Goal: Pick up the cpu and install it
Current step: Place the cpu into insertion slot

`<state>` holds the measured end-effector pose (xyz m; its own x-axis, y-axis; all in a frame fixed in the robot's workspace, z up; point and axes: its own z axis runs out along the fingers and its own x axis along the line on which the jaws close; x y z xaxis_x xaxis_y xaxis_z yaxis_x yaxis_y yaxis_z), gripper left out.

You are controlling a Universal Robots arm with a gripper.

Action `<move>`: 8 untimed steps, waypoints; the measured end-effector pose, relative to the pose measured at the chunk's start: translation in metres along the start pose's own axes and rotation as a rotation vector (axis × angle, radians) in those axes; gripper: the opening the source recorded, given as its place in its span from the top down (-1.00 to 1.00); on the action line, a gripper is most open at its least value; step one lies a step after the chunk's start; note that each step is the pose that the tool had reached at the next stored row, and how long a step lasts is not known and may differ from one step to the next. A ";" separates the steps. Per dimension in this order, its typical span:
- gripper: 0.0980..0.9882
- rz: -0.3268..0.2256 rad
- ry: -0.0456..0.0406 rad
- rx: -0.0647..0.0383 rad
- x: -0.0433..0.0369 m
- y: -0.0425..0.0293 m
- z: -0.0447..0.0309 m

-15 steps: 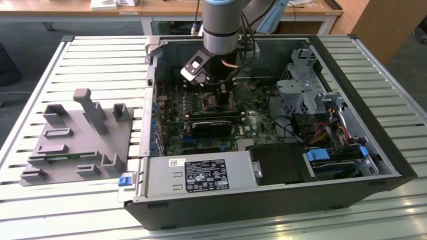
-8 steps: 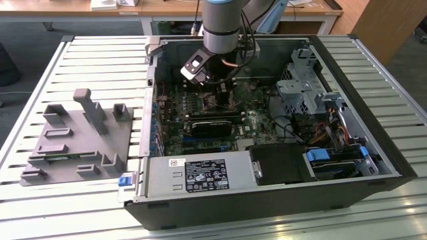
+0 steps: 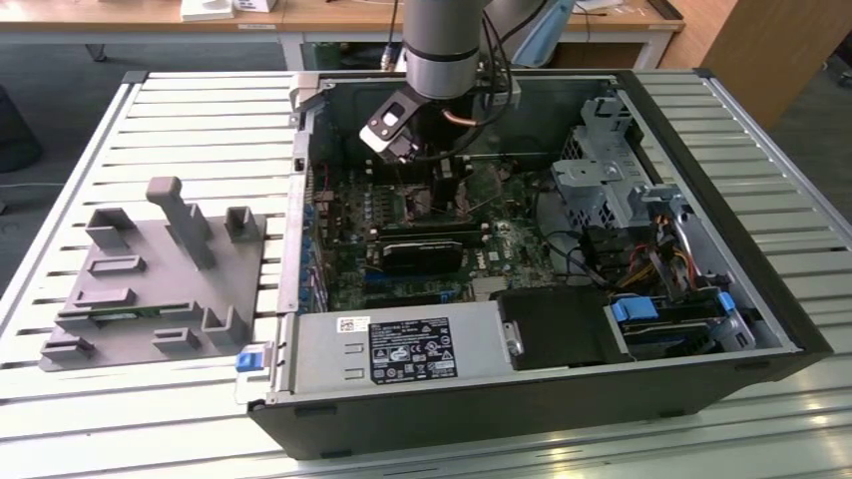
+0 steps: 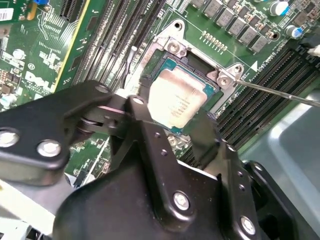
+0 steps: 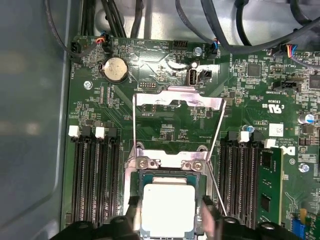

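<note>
One cpu (image 5: 167, 210), one computer case (image 3: 533, 414), one grey tray (image 3: 147, 289)

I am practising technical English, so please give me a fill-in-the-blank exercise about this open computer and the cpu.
1. The cpu is at the metal-framed ___ of the motherboard.
2. The metal load plate stands flipped ___.
3. In the exterior view, the grey tray lies on the view's ___ of the computer case.
Missing words: socket, open, left.

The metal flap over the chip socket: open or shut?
Open: the metal flap is swung back from the socket, leaving the cpu uncovered.
</note>
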<state>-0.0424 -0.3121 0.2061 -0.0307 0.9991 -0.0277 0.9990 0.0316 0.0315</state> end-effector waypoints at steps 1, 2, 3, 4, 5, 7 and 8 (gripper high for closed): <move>-0.13 0.000 0.0000 0.000 0.0000 0.0000 -0.0008; 0.00 0.000 -0.0001 0.000 0.0000 0.0001 -0.0015; 0.15 0.000 -0.0001 0.000 -0.0001 0.0001 -0.0022; 0.28 0.000 0.0000 0.000 -0.0001 0.0001 -0.0028; 0.28 0.000 0.0000 0.000 -0.0001 0.0001 -0.0035; 0.41 0.000 0.0000 0.000 -0.0001 0.0002 -0.0047; 0.54 0.000 0.0000 0.000 -0.0002 0.0002 -0.0052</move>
<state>-0.0424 -0.3121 0.2113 -0.0308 0.9991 -0.0277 0.9990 0.0317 0.0312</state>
